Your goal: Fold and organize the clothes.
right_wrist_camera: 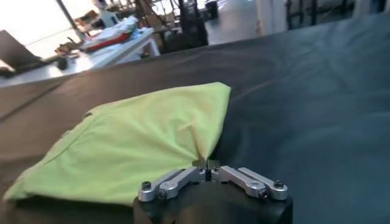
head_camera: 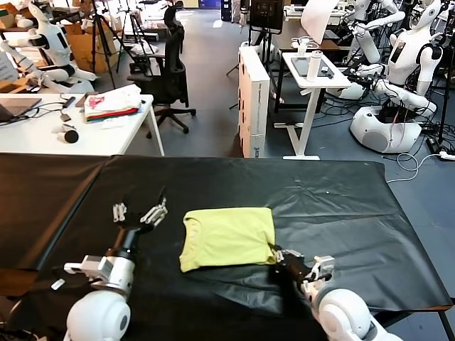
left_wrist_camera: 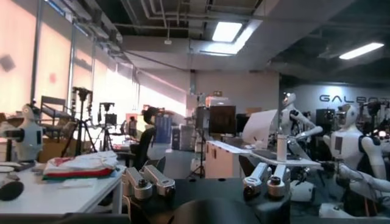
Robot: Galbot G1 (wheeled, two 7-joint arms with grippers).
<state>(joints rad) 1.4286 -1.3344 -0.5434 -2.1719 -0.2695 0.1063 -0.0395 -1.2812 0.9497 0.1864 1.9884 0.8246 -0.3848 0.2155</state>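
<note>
I see the T-shirt (head_camera: pixel 227 236) lying folded into a rough square near the middle of the black table (head_camera: pixel 341 206), collar edge toward the left. My right gripper (head_camera: pixel 276 254) sits at the shirt's near right corner, fingers pinched together on a bit of the fabric there, which the right wrist view shows bunched at the fingertips. My left gripper (head_camera: pixel 139 212) hovers just left of the shirt, spread wide and holding nothing, apart from the cloth

The lime T-shirt (head_camera: pixel 227 237) lies folded (collar toward the robot's left) on black cloth.
</note>
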